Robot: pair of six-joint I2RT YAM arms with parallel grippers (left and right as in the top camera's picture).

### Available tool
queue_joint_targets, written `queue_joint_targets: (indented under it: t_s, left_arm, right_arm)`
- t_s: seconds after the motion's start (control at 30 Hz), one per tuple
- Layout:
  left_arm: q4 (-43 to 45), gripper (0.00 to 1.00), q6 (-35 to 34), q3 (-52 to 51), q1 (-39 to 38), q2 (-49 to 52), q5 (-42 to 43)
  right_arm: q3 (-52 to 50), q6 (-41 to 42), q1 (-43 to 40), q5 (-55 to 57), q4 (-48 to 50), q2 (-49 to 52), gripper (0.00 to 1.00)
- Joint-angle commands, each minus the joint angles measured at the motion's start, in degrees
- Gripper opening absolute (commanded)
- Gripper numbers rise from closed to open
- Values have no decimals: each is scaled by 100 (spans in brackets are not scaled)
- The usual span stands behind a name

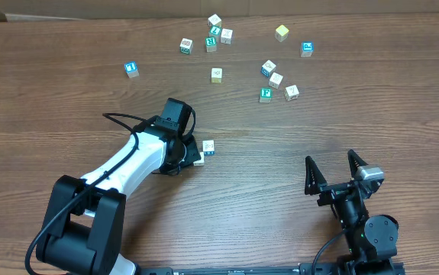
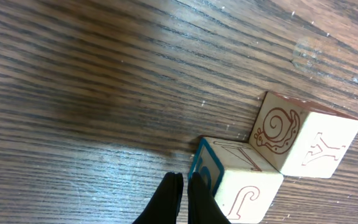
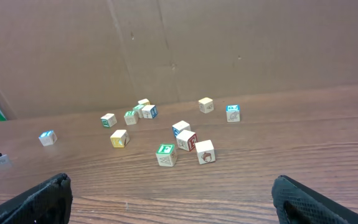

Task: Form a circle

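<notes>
clenched left end effector [image 2: 183,182] sits against a blue-faced cube [image 2: 235,183], which touches a snail cube [image 2: 291,140]; right end effector [image 1: 330,156] splayed.

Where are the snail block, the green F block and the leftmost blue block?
snail block [image 2: 277,134]: left wrist view, snail face.
green F block [image 3: 165,151]: right wrist view, top face.
leftmost blue block [image 1: 131,69]: overhead view, top face.

On the snail cube [image 2: 282,132] in the left wrist view, the face toward four o'clock carries a red outlined "Y". The neighbouring cube [image 2: 248,190], touching it at seven o'clock, shows a red "J" on its lower face; the letters on its top and blue faces are cut off. In the right wrist view, a green-framed cube [image 3: 165,155] reads "F". The other cubes [image 1: 216,75] are too small to read.
</notes>
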Motion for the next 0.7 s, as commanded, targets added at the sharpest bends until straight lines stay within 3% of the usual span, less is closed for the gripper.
queue_joint_targets:
  t_s: [0.0,0.67]
  left_arm:
    - [2,4,-55,-42,59,57,70]
    - [2,4,-48,-42,63,55,129]
  right_arm:
    - [-61,-22,22,52,39,-44,100]
    - [-61,-22,22,52,39,-44,100]
